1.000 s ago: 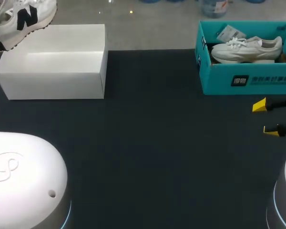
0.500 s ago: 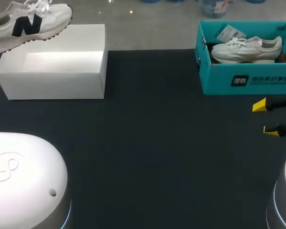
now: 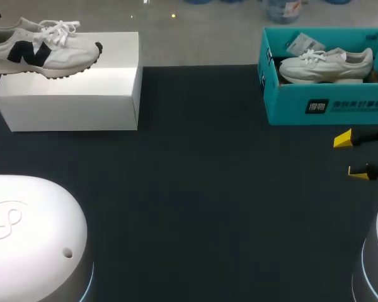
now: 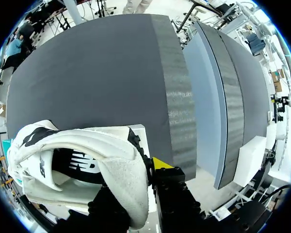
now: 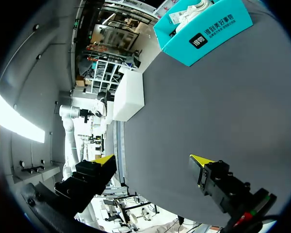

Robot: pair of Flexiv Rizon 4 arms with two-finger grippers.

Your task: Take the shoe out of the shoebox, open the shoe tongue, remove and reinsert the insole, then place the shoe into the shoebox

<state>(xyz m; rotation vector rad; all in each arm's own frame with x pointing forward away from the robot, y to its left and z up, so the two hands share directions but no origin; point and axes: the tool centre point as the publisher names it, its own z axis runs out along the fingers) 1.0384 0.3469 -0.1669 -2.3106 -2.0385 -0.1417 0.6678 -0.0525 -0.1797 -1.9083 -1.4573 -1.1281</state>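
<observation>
Left gripper point(image 4: 136, 178) is clamped on the shoe point(image 3: 44, 50), holding it over the white box point(image 3: 69, 104) at upper left. Right gripper point(image 3: 349, 155) sits wide apart at right.

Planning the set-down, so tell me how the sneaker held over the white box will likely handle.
Probably light for its size: the sneaker hangs about level with the left gripper pinching only its heel. That heel wall looks soft and padded, so it may squash or twist in the grip. Its loose laces will likely flop.
</observation>
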